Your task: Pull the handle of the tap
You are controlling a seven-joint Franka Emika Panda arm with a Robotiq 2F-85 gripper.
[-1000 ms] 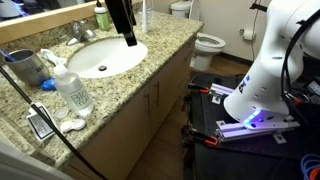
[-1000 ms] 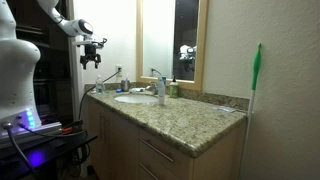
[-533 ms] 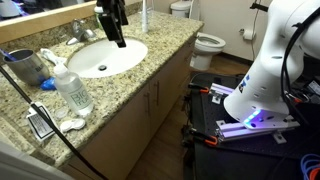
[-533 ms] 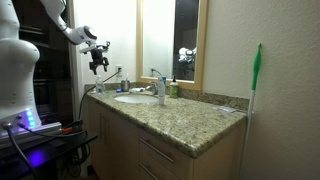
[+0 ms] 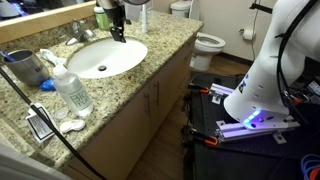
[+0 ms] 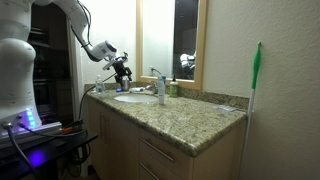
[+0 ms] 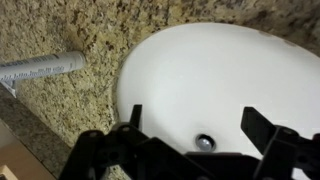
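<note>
The small silvery tap (image 5: 82,34) stands behind the oval white basin (image 5: 105,58) on the granite counter. In an exterior view the tap (image 6: 160,92) shows with the short handle (image 6: 155,74) on top. My gripper (image 5: 118,30) hangs open and empty above the basin's far rim, beside the tap and apart from it; it also shows in an exterior view (image 6: 122,72). In the wrist view the open fingers (image 7: 198,122) frame the basin (image 7: 200,70) and its drain (image 7: 205,142). The tap is out of the wrist view.
A clear pump bottle (image 5: 72,88) and a blue-grey cup (image 5: 27,68) stand on the counter (image 5: 150,45). A grey tube (image 7: 40,67) stands beside the basin. A toilet (image 5: 205,45) stands past the counter's end. A mirror (image 6: 172,40) is behind the tap.
My gripper has moved down and across from higher up to above the basin, closer to the tap. It stays open and empty.
</note>
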